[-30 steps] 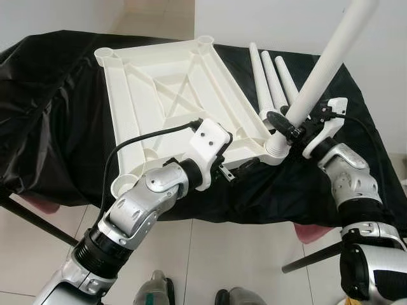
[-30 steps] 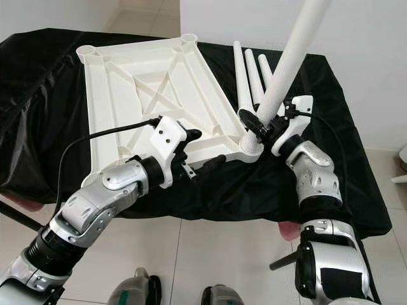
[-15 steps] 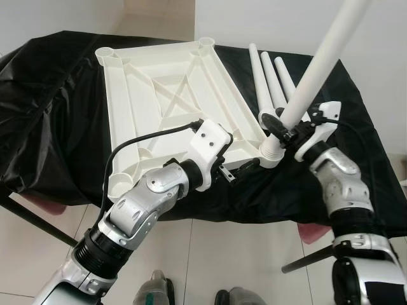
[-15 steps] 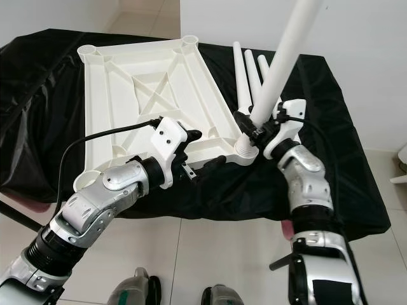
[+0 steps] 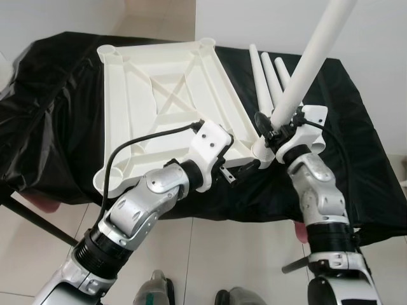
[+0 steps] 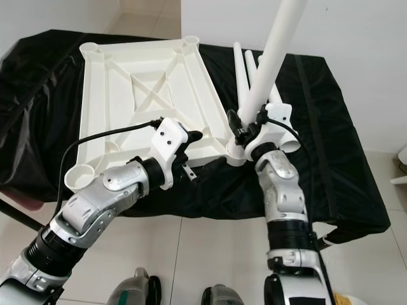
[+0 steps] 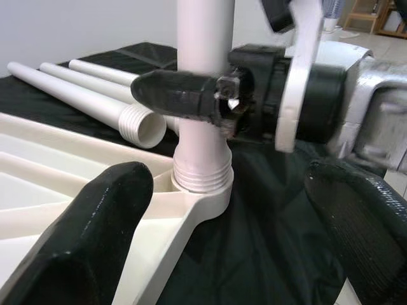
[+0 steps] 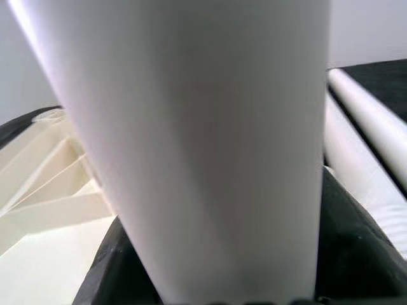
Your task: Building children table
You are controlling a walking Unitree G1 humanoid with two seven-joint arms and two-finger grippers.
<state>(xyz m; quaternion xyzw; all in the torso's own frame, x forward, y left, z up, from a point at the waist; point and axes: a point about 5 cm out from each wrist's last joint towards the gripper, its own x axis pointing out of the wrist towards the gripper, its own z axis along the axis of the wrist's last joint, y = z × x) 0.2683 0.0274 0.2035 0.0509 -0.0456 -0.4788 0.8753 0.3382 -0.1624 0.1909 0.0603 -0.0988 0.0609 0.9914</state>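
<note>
The white tabletop (image 5: 168, 101) lay upside down on the black-draped table (image 5: 57, 127), and the right gripper (image 5: 275, 129) was clenched around a white table leg (image 5: 305, 63) standing tilted with its threaded end in the near right corner socket (image 7: 202, 190). The left gripper (image 5: 236, 173), its fingers (image 7: 95, 235) spread apart, sat at the tabletop's near edge beside that socket. Three more table legs (image 5: 270, 76) lay side by side on the cloth just right of the tabletop.

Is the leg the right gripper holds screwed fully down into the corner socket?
No: in the left wrist view the leg stands in the tabletop's corner socket with its threads exposed above the rim, right gripper clamped around it.
</note>
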